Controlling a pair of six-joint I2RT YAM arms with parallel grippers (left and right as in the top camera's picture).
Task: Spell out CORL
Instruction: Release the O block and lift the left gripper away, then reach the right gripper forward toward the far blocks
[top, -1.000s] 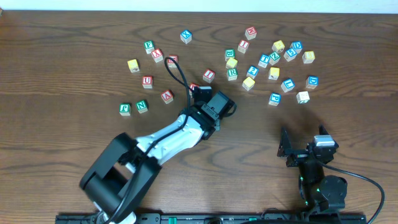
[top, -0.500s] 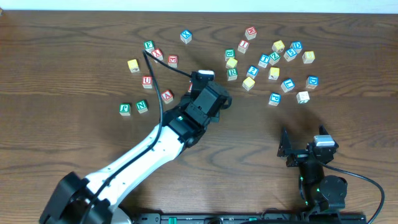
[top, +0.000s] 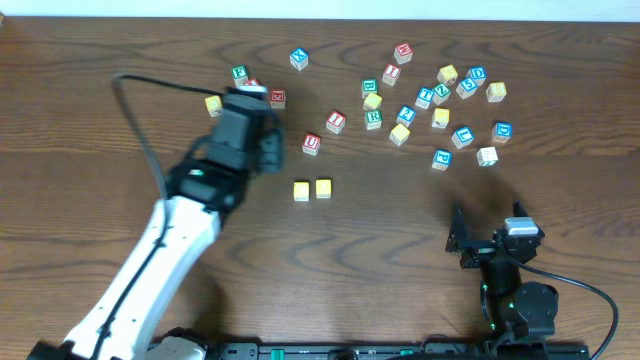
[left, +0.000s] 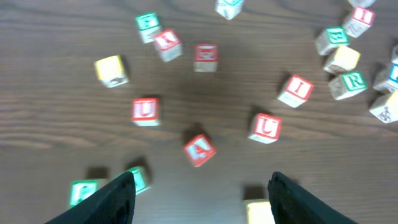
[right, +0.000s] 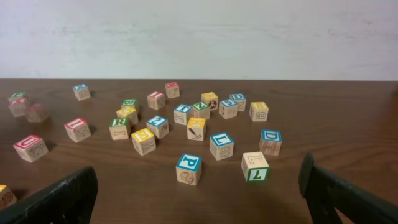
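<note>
Right pincer (top: 488, 228) sat nearest the base, on the right side, with its fingers spread wide and nothing between them. At mid-worktop (top: 400, 220), the first yellow-topped cube (top: 301, 190) and the second yellow-topped cube (top: 323, 187) lay side by side in a short row, just apart. Their letters were not readable from overhead. Left pincer (left: 202, 186) hovered beyond them to the left, released and empty. The red A cube (left: 199, 150) and the red U cube (left: 266, 127) lay on the wood below it. Farther back, the green R cube (top: 373, 118) stood at the near-left edge of the right-hand scatter, just beside a yellow block. The blue L cube (right: 222, 144) lay among the blue-lettered blocks further right, well apart from the yellow row.
</note>
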